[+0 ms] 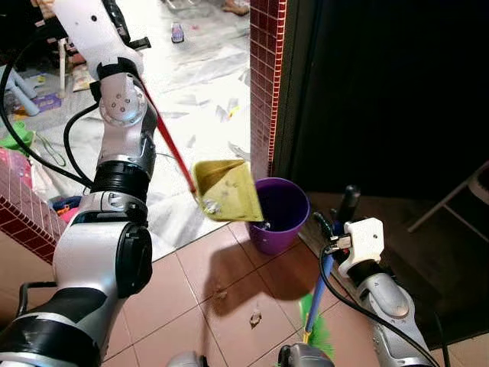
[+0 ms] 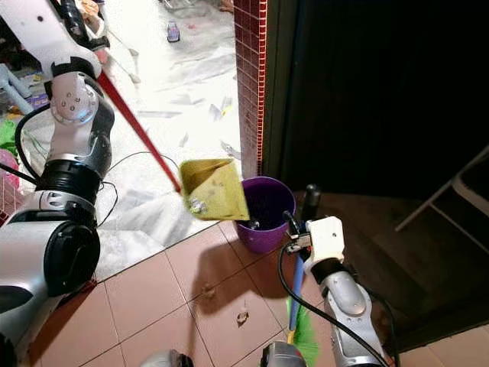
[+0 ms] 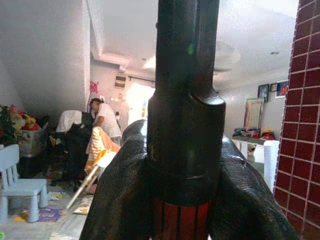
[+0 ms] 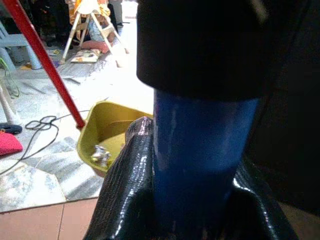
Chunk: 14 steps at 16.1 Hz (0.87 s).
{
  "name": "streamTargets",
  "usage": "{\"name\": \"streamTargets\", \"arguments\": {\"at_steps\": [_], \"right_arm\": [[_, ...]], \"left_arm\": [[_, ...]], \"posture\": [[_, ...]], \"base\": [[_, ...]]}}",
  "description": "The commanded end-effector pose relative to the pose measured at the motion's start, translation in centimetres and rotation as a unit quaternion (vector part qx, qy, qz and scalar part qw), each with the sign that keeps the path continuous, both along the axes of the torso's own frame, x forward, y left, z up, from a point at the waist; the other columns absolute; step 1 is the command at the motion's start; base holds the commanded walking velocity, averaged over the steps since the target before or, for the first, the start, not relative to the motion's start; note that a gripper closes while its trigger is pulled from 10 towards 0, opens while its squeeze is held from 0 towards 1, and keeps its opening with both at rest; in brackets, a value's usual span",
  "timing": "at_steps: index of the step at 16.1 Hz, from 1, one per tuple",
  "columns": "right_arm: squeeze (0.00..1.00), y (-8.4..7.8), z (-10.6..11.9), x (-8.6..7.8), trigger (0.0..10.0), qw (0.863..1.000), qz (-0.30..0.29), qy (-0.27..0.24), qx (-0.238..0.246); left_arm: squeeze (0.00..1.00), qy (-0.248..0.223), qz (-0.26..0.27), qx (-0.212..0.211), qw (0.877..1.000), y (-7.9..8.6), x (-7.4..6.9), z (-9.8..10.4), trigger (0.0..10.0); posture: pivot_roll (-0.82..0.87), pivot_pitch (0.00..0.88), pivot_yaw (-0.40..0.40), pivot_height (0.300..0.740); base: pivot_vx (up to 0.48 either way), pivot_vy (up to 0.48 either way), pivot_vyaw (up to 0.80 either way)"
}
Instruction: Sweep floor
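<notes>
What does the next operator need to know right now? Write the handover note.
Left gripper: shut on the dustpan's red handle, holding the yellow dustpan tilted over the purple bin.
Right gripper: shut on the blue broom handle; green bristles rest on the tiles.
Done: some crumpled scrap collected, sitting in the pan.
Left: tip the pan fully into the bin, then sweep up the bits on the terracotta tiles near the broom.
</notes>
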State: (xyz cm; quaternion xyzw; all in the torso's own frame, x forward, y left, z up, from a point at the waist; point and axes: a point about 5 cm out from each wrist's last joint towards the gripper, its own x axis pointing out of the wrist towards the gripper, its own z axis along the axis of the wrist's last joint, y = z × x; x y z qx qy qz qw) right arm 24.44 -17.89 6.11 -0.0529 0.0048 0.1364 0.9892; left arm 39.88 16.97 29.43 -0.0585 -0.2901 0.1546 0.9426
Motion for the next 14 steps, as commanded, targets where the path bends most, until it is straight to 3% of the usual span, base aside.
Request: {"name": "streamTargets", "arguments": {"at_steps": [1,14], "right_arm": [[0.00,-0.03,0.27,0.00,10.0,1.000,-0.002,-0.005,-0.001],[0.00,-0.42,0.25,-0.37,10.0,1.000,-0.008,-0.002,-0.001]], "left_arm": [[0.00,-0.056,0.002,0.007,0.998,-0.03,-0.42,2.90,10.0],[0.00,-0.060,0.000,0.014,0.998,-0.37,-0.39,2.88,10.0]], "posture": [[-0.20,0.000,0.104,0.740],[-0.20,0.000,0.105,0.740]], "base": [[0.000,0.000,0.00],[0.000,0.000,0.00]]}}
